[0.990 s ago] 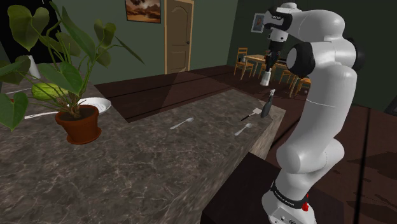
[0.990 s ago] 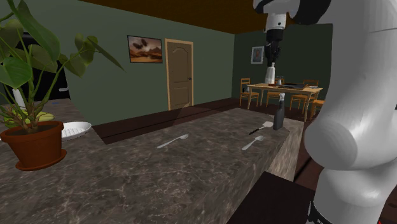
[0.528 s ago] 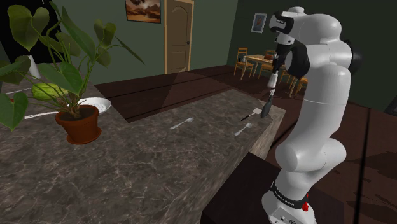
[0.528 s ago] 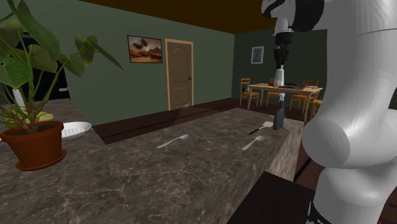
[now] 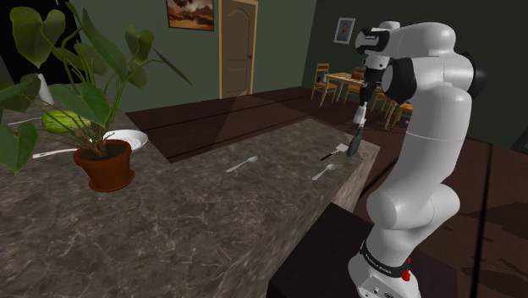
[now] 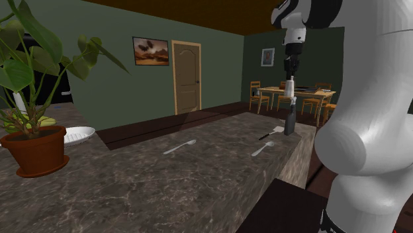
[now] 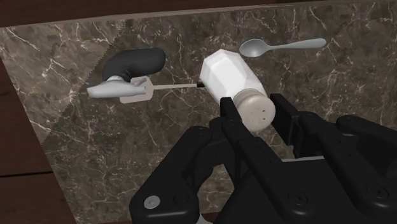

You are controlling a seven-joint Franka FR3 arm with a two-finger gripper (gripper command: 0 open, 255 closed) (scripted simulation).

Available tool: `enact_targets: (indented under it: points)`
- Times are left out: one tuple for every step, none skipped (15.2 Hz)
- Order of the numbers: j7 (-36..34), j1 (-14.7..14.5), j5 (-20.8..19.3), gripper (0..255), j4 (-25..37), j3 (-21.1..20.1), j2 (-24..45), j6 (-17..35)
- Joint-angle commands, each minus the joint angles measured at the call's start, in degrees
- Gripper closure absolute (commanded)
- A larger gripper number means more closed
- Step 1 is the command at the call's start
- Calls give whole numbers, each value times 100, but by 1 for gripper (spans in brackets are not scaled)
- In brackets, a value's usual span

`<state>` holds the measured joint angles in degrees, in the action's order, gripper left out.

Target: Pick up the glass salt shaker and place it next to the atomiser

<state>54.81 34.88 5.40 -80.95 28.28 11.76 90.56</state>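
The pincer (image 7: 254,114) clasps a white salt shaker (image 7: 224,75), its grey cap seemingly perforated.

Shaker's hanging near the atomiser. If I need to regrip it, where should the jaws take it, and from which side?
Around the grey cap, coming straight down from above, as the gripper holds the salt shaker now. It hangs upright, cap up. The white body is broader below the jaws, which likely resists slipping and leaves the base free to land beside the atomiser.
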Motion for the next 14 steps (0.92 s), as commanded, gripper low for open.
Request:
enact_targets:
  points:
    - [-4, -21, -23, 255, -217, -3, -50, 177]
    - [-7, -30, -31, 255, -317, -6, -67, 261]
    - [-11, -39, -38, 255, -414, -9, -83, 345]
    - [-13, -47, -44, 255, -509, -11, -97, 427]
    - [-16, -54, -50, 255, -602, -13, -110, 509]
    - [-17, -61, -54, 255, -692, -16, -120, 589]
    - [-19, -67, -58, 255, -780, -18, -129, 670]
    - [-20, -72, -61, 255, -866, -20, -136, 749]
    - [-20, -78, -62, 255, -950, -22, -141, 828]
    - [-20, -82, -63, 255, -1032, -24, -145, 906]
    - [-19, -86, -64, 255, -1112, -26, -148, 984]
    - [-18, -89, -63, 255, -1190, -28, -149, 1062]
    - [-17, -93, -62, 255, -1266, -30, -148, 1138]
    - [-15, -95, -59, 255, -1341, -32, -146, 1215]
